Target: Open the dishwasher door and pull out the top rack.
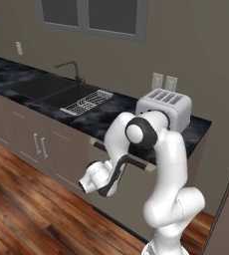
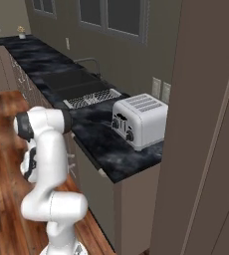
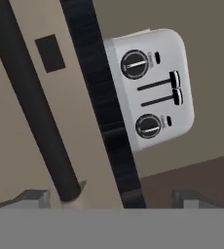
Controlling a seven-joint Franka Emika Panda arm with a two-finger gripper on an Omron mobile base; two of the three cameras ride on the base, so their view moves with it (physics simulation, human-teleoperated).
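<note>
End effector [image 3: 111, 198] spread beside 1 dark bar handle [image 3: 31, 104] (dishwasher door [image 3: 16, 146] shut), 1 toaster [image 3: 153, 87] with 2 knobs beyond

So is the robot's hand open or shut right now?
Gripper: open, holding nothing; its fingertips sit wide apart by the dishwasher door's dark handle.

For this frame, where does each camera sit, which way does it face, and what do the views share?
Left base view: behind the arm's left, looking down at the dishwasher door, sink and toaster; arm rises at lower right.
Right base view: behind its right, along the counter; arm at lower left.
Hand view: on the hand, rolled, facing the door handle; the end effector at bottom.
All three show the toaster.
</note>
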